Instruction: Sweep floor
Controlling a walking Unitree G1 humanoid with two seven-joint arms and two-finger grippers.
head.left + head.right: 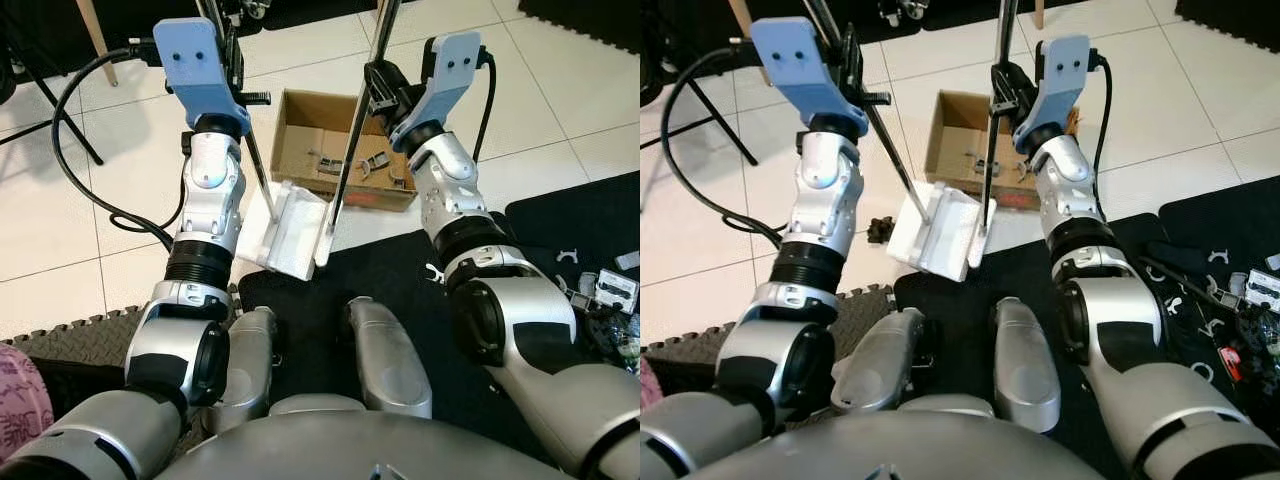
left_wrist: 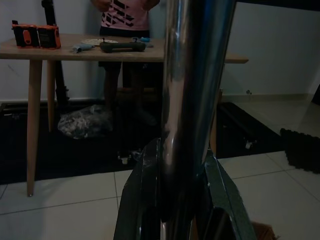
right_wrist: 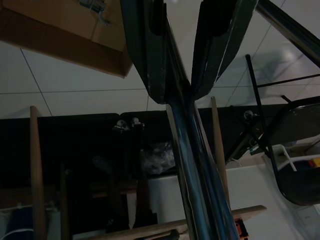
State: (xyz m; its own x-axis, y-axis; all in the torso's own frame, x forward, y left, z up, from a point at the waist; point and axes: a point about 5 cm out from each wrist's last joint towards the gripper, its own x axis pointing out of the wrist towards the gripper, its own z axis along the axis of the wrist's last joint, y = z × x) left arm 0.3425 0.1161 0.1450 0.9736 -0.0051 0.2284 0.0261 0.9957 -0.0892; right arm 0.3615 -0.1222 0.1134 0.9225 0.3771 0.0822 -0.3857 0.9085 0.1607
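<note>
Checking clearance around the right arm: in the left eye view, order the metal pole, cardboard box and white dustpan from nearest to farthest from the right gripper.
1. Metal pole, clamped in the right gripper.
2. Cardboard box, on the tiles just beyond and below.
3. White dustpan, lower, toward the robot's left, at the mat's edge.

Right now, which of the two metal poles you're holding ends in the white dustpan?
The slanted metal pole in the left gripper; it runs into the white dustpan. The right gripper holds the near-upright pole beside it.

White tile floor (image 1: 300,40) — cardboard box (image 1: 345,150), black mat (image 1: 400,270), white dustpan (image 1: 295,228).
</note>
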